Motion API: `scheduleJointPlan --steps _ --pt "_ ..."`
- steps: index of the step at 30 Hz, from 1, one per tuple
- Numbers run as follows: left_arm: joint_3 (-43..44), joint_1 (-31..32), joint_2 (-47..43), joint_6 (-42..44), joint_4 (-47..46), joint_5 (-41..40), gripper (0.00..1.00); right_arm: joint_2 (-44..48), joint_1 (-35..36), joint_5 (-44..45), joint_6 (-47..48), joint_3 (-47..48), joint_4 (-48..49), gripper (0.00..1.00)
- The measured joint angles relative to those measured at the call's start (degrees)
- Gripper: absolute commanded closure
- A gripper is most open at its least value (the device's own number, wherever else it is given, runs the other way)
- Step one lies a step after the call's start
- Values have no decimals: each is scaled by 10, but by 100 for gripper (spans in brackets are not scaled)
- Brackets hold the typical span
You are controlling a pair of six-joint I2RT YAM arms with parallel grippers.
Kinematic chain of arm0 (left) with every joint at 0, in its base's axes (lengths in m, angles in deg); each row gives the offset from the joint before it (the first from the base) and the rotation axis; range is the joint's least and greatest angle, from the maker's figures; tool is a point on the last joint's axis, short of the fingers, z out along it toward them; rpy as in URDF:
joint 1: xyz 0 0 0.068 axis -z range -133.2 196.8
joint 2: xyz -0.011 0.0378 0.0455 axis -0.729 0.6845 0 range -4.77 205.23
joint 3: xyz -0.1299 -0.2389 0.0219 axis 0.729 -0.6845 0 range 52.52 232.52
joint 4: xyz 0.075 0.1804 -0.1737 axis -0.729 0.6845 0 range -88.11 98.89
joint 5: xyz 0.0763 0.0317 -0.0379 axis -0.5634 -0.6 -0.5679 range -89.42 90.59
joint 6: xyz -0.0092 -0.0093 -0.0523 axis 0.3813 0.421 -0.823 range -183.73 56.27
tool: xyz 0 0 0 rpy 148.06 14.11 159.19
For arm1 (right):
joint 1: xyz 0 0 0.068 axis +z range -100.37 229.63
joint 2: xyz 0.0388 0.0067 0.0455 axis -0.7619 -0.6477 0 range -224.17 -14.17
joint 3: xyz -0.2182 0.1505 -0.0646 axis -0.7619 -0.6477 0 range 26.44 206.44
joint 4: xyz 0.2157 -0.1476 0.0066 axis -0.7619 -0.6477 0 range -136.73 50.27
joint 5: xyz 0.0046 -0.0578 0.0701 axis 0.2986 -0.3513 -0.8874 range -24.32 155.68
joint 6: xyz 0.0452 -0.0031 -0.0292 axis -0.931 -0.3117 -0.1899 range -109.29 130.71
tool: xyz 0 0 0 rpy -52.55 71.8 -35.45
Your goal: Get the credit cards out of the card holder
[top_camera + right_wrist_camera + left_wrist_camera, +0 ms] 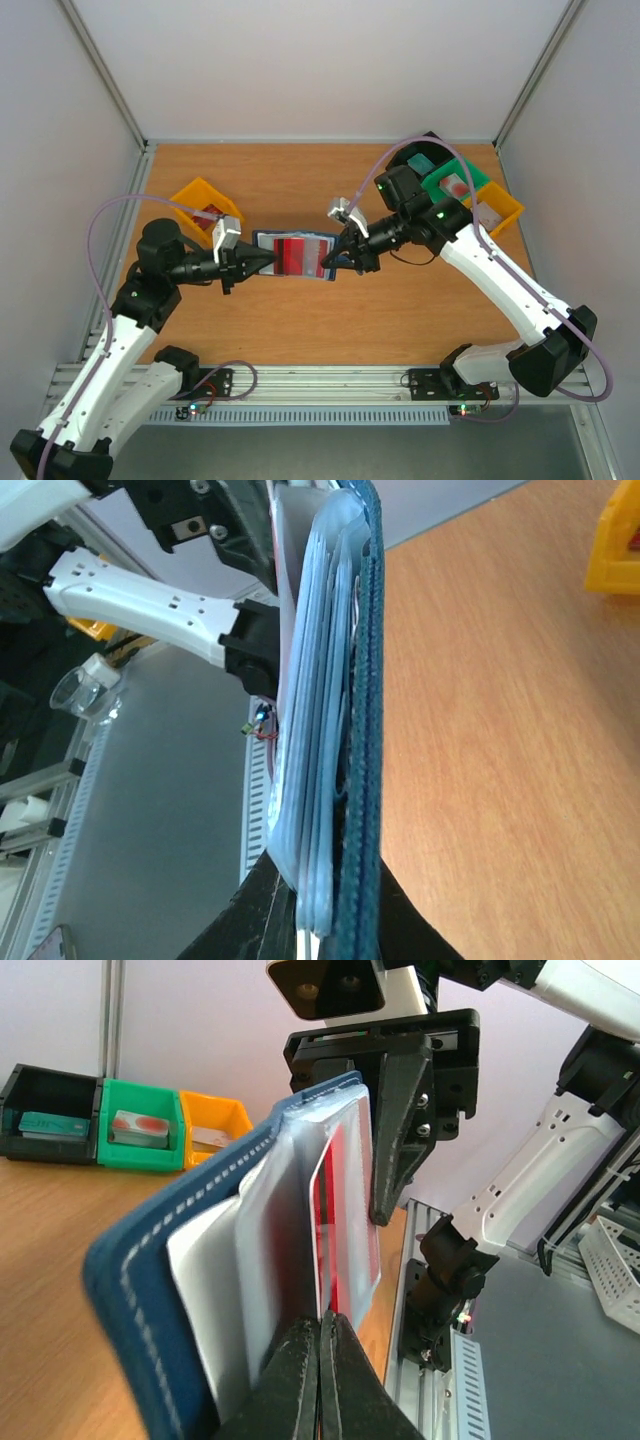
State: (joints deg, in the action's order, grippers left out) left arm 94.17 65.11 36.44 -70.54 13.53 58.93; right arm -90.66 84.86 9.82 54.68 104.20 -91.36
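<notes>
A wooden table (330, 320) sits inside pale walls, with the 2 arms reaching in from its near edge. At the right rear stand 3 bins in a row: black (420, 160), green (455, 183) and yellow (497, 208). A 4th bin, also yellow (205, 200), is at the left. Over the middle of the table the navy card holder (293, 254) is spread open between the grippers, its pale inner pockets showing. The right gripper (338, 258) is clamped on the holder's right edge, with the stitched cover and pocket layers between its fingers. The left gripper (262, 262) is clenched tight at the other side. Its fingertips (300, 1380) meet on the edge of 1 red credit card (345, 1230) that sits in the pockets. Whether a pocket layer is pinched too cannot be told.
</notes>
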Motion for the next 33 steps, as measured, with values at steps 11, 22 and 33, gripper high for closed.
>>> scheduleJointPlan --steps 11,22,33 --pt "23 -10 -7 118 101 -71 100 -7 -77 1 -70 -55 38 99" --pt "40 -7 -131 619 256 -43 100 -84 -86 14 -165 -137 94 99" --pt "-115 -3 -227 1187 151 -31 100 -96 -78 31 -201 -141 106 99"
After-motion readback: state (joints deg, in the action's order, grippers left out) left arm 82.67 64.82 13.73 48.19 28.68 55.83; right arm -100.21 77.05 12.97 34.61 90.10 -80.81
